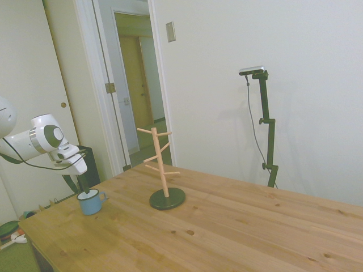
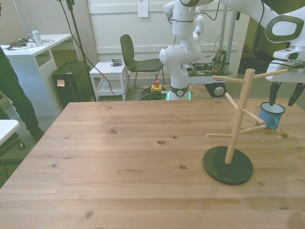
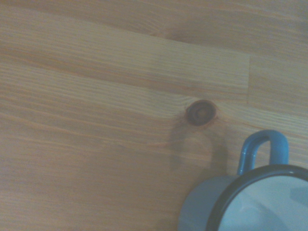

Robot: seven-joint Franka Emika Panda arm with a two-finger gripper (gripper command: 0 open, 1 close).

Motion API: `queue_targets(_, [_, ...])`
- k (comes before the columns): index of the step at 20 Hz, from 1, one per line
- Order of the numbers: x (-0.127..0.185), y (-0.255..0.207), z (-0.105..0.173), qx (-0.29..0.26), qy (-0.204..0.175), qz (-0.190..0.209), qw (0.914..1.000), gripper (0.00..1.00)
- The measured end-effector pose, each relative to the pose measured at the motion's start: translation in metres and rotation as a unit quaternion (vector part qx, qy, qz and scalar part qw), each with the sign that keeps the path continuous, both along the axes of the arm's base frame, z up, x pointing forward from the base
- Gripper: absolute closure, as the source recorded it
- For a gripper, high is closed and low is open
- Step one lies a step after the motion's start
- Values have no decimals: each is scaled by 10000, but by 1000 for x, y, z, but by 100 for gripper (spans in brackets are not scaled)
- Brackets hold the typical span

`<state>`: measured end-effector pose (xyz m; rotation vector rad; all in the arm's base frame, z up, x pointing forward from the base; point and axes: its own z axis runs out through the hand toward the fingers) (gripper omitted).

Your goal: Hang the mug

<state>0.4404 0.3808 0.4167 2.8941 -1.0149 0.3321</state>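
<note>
Desk (image 1: 238,226): wooden planks, carries everything here.

Arm comes in low over the desk corner, wrist pitched down, hand (image 2: 286,97) pointing straight down at the mug (image 1: 91,202). In the front view the two dark fingers (image 2: 273,93) are spread, one within the rim's span, the other past its right edge, tips at about rim height. So hand is open, not gripping anything. Can't tell from the side view whether a finger goes inside the cup or only sits behind it.

Peg stand (image 1: 163,169): wooden post with angled pegs on a dark round base, upright, near the mug but apart from it. Pegs bare.

Mug: light blue, dark-edged rim, upright on the desk near the corner, just beyond the stand at the front view's right. Wrist view shows the interior (image 3: 269,207) pale and empty, loop handle (image 3: 262,149) sticking out sideways over the wood, close to a dark knot (image 3: 201,112).
</note>
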Motion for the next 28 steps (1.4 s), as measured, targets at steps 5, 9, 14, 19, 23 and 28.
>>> queue_targets(5, [4,13,-12,-53,34,23,10000,0])
queue_targets(9, [6,22,-20,-62,65,38,10000,0])
queue_targets(14, [11,34,-28,-66,72,55,9999,100])
queue_targets(19, [18,41,-35,-70,65,28,10000,100])
queue_targets(23, [21,40,-35,-47,26,-23,10000,100])
queue_targets(28, [25,37,-32,188,-91,-339,9992,100])
